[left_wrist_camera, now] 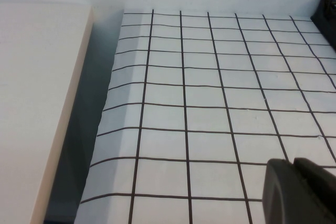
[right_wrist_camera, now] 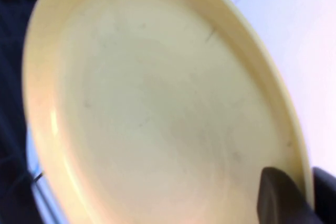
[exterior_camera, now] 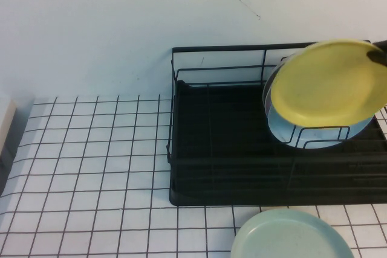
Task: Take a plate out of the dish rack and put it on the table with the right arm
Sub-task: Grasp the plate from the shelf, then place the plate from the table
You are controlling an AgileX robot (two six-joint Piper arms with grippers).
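The right end effector (right_wrist_camera: 310, 195) is gripping the rim of the yellow plate (exterior_camera: 328, 81), one finger on each face; the plate is tilting, raised above the dish rack (exterior_camera: 230, 149) at its 2 o'clock corner; a light blue plate (exterior_camera: 314, 134) is standing in the rack's dividers just behind it; a pale mint-green plate (exterior_camera: 290, 237) is lying on the bench (exterior_camera: 91, 167) at the rack's 6 o'clock; the left end effector (left_wrist_camera: 299, 192) is hovering over the bare grid, well apart from the rack; I cannot tell its grip state.
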